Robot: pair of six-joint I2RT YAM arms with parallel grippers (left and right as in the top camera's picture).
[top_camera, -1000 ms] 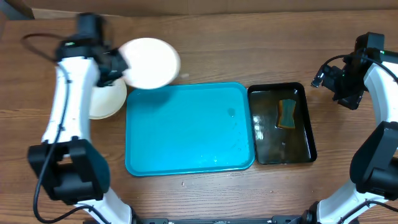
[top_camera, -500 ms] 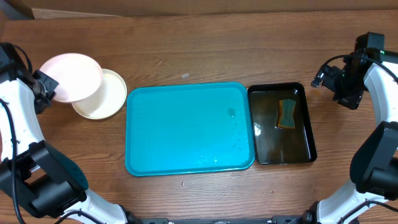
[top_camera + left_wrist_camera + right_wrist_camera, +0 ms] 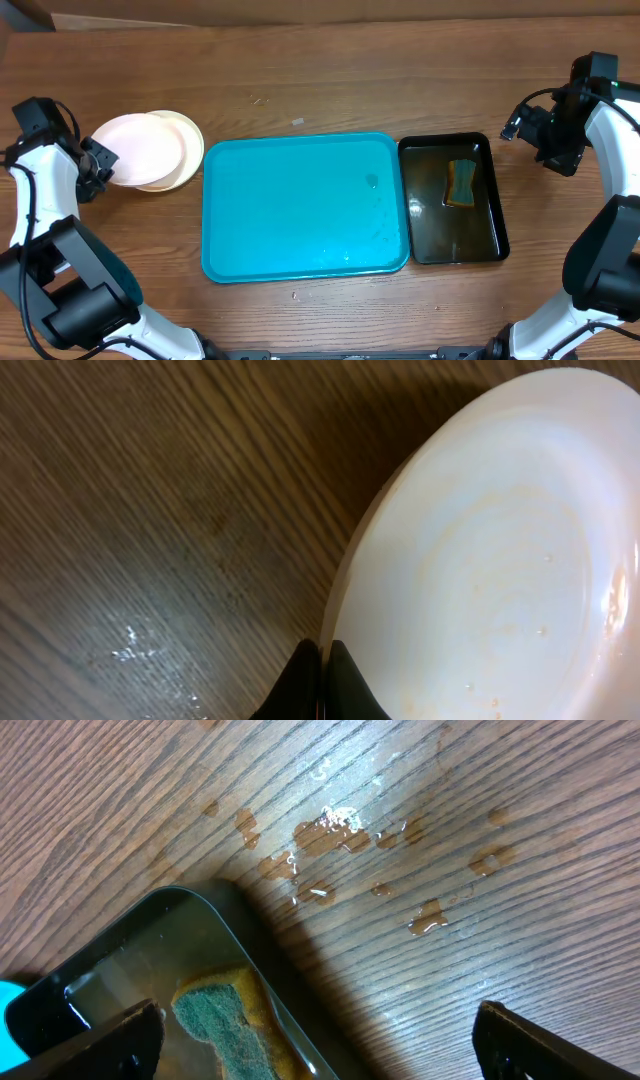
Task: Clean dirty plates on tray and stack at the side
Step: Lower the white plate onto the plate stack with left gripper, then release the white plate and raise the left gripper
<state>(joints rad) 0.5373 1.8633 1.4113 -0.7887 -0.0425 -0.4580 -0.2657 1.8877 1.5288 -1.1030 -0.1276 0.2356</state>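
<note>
White and round, the top plate (image 3: 133, 147) is pinched by its left rim between the left jaws, which are closed tight on it, as the left wrist view shows with both tips meeting at the plate's edge. It sits over a second, cream-tinted plate (image 3: 189, 150) on the wooden worktop (image 3: 330, 80), just left of the tray (image 3: 300, 205) and off it. Only a crescent of the lower plate shows on the right side. Whether the held plate already rests on the one below or hangs just above it cannot be told. A second ago this plate was up beyond the tray's far left corner, with the left arm (image 3: 35, 195) stretched over the worktop. Half a second ago it had swung out to the left and overlapped only the far left part of the cream plate. Now it has come back to the right and covers most of it, and the arm has drawn in at the worktop's left edge. Close up, the plate's face carries faint orange-tinted rings and a few water beads. The turquoise tray holds no plates, only a slight wet sheen, the same as before. The black tub (image 3: 490, 215) to its right, with the sponge (image 3: 461, 183) in the water, has not shifted. The right jaws stand wide open above the wet worktop beside the tub's far corner, unchanged across all three moments.
</note>
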